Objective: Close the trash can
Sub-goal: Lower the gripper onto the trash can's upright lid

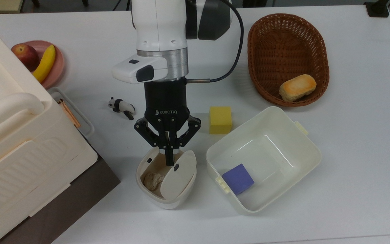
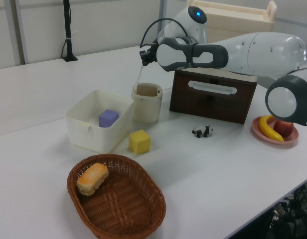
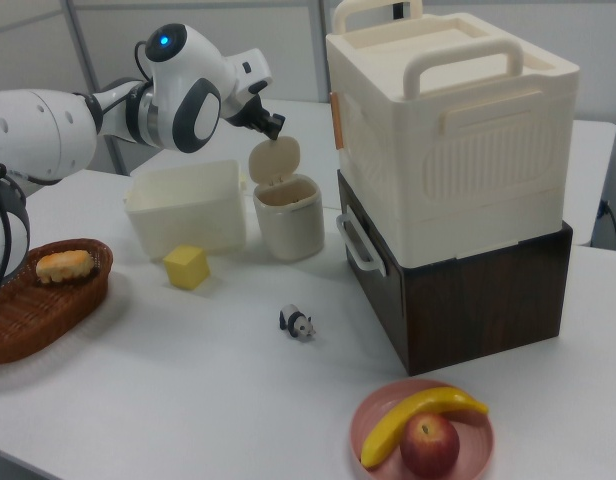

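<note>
1. We've got the end effector (image 1: 169, 162) with its fingers pressed together, holding nothing.
2. The trash can (image 1: 165, 181) sits right under its tip on the desk (image 1: 350, 135).
3. Its lid (image 1: 178, 175) stands open, touching the fingertips.

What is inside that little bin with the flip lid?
In the trash can, a crumpled brownish lump lies at the bottom. The raised lid and the claw cover the rest of the inside.

Arm outstretched; gripper (image 1: 168, 156) downward, fingers together
</note>
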Motion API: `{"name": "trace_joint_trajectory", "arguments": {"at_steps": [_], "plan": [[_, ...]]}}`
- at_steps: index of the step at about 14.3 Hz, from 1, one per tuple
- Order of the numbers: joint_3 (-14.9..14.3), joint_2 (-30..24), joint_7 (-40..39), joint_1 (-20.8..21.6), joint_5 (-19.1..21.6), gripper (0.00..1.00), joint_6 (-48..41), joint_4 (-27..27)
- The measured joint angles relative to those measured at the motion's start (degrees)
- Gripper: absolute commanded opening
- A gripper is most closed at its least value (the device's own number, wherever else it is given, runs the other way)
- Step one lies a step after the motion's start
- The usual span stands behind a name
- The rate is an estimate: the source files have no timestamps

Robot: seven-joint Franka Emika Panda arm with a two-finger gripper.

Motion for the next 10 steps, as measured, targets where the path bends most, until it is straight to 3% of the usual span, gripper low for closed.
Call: {"name": "trace_joint_trajectory", "arguments": {"at_steps": [10], "plan": [[0.0,0.01,4.72,0.48,0.0,0.04,0.0,0.19]]}}
